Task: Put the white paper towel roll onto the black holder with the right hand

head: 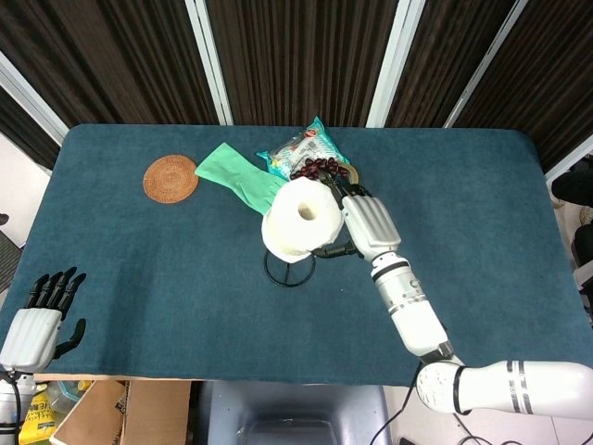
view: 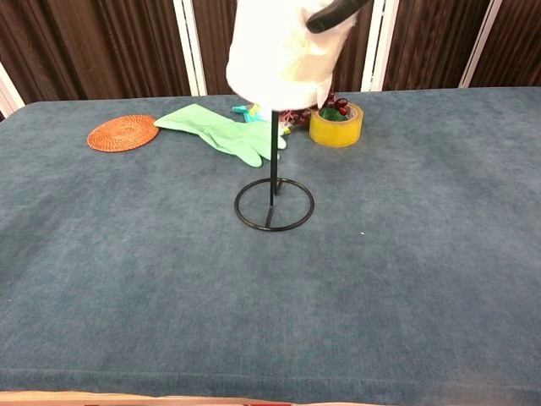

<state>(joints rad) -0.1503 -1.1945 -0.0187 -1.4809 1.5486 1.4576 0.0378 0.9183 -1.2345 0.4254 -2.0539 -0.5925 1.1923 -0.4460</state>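
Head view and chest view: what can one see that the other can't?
Only the head view shows the left hand resting open at the table's near corner, and the whole right hand. Only the chest view shows the yellow tape roll clearly. Both show the paper towel roll on the holder's rod, above the black holder base, plus the green glove and coaster.

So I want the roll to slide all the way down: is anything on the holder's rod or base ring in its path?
Nothing visible. Below the paper towel roll the black holder shows bare rod and an empty ring; the right hand grips the roll's side.
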